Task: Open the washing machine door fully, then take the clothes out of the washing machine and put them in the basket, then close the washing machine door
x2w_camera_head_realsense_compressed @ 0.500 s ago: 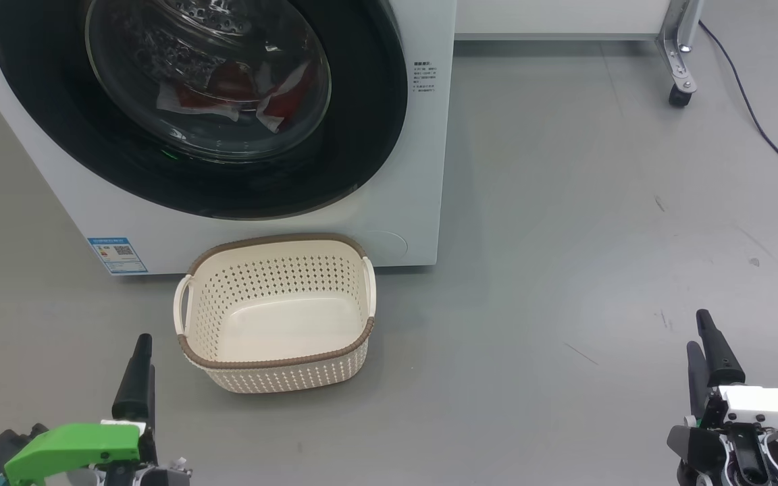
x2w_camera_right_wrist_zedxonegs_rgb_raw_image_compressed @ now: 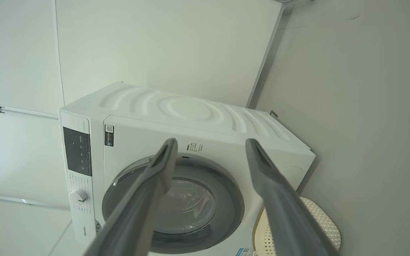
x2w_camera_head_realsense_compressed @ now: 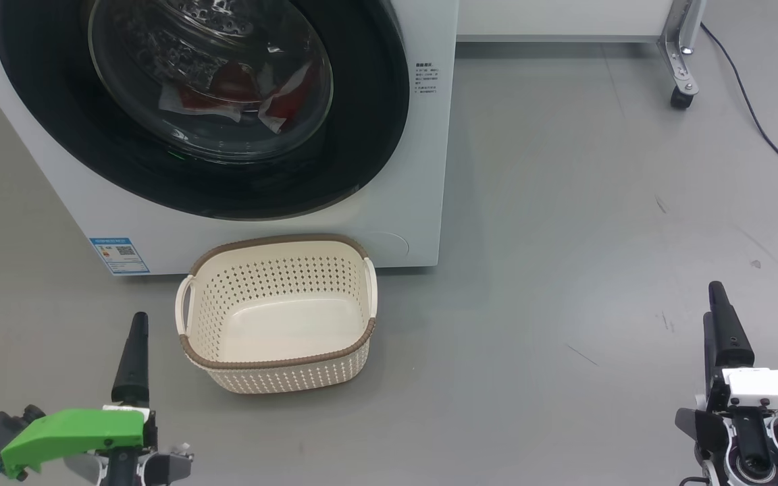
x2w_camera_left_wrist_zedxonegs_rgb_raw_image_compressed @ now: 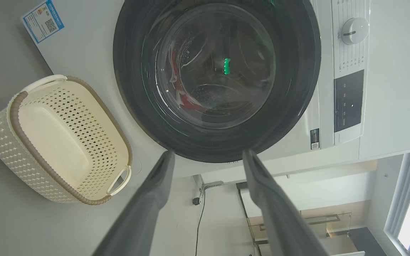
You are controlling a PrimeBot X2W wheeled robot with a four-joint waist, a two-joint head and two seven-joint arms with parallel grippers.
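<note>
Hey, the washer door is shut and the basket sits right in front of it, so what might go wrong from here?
1. The washing machine door has a glossy black rim with no clear handle, so a grip may slip off.
2. The basket stands close below that door; a reach for it might shove the basket.
3. The clothes may miss the small basket and land on the floor.

Glossy black rim on the washing machine door [x2w_camera_head_realsense_compressed: 362,135], clear glass bowl gleaming. Behind it, soft red cloth: the clothes [x2w_camera_head_realsense_compressed: 230,84]. Just right of the left end effector [x2w_camera_left_wrist_zedxonegs_rgb_raw_image_compressed: 208,153], the basket [x2w_camera_head_realsense_compressed: 274,378]: matt cream perforated plastic, brown woven-look rim. Floor [x2w_camera_head_realsense_compressed: 564,236] smooth, dull grey.
</note>
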